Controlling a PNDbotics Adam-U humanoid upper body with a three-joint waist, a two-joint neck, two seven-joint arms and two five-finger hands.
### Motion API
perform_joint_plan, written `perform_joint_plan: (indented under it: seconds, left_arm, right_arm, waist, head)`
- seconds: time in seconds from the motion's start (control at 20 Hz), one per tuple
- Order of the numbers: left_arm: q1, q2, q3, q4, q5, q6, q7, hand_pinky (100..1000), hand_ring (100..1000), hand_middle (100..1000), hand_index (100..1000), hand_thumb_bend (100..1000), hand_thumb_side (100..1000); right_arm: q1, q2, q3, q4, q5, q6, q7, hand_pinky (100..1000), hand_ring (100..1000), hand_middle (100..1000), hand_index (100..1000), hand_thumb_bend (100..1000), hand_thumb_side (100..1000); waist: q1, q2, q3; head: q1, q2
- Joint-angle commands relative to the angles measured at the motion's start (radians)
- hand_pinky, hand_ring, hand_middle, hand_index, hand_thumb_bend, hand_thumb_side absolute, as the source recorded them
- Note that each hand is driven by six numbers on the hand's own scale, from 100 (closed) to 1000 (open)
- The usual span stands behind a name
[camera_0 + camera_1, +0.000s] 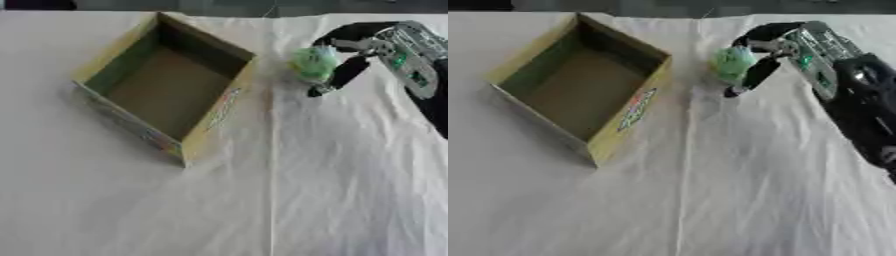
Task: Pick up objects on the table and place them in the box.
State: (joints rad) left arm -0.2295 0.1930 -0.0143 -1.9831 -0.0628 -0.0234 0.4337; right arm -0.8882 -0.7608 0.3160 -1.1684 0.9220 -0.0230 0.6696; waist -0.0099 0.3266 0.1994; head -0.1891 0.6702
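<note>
White creased cloth [350,200] fills the lower frame, while at upper right the black right hand [367,52] curls round a pale green crumpled object [313,62] just beside the open yellow cardboard box [131,55], whose near wall could snag it.

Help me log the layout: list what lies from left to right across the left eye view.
Box → green object → right hand, fingers curled round the green object. All on the white cloth.
</note>
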Motion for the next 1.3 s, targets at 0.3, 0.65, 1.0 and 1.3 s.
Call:
perform_joint_plan:
  seconds: [0.3,0.65,1.0,1.3]
  left_arm:
    - [-0.009,0.009,0.001,-0.017,-0.003,0.003,-0.008,303,567,678,793,100,725]
    - [-0.008,0.009,0.001,-0.017,-0.004,0.004,-0.009,303,567,678,793,100,725]
    - [-0.007,0.009,0.0,-0.017,-0.004,0.006,-0.01,302,567,678,793,100,724]
    - [-0.007,0.01,0.001,-0.017,-0.005,0.008,-0.011,303,567,678,793,100,723]
  right_arm:
    - [-0.019,-0.008,-0.006,0.009,0.019,0.019,-0.062,856,882,803,953,395,594]
    - [-0.017,-0.003,-0.003,0.014,0.029,0.055,-0.135,826,851,748,884,280,564]
    - [-0.018,-0.003,-0.009,-0.007,0.062,0.101,-0.259,771,795,649,712,270,473]
    - [-0.011,-0.015,-0.014,-0.07,0.058,0.162,-0.376,750,763,598,652,125,406]
  waist:
    - [0.0,-0.013,0.002]
    - [-0.001,-0.01,0.004]
    - [-0.001,-0.01,0.003]
    - [0.0,-0.015,0.001]
  head:
    - [-0.005,-0.011]
    - [-0.005,-0.013]
    - [-0.005,-0.009]
    - [-0.005,-0.008]
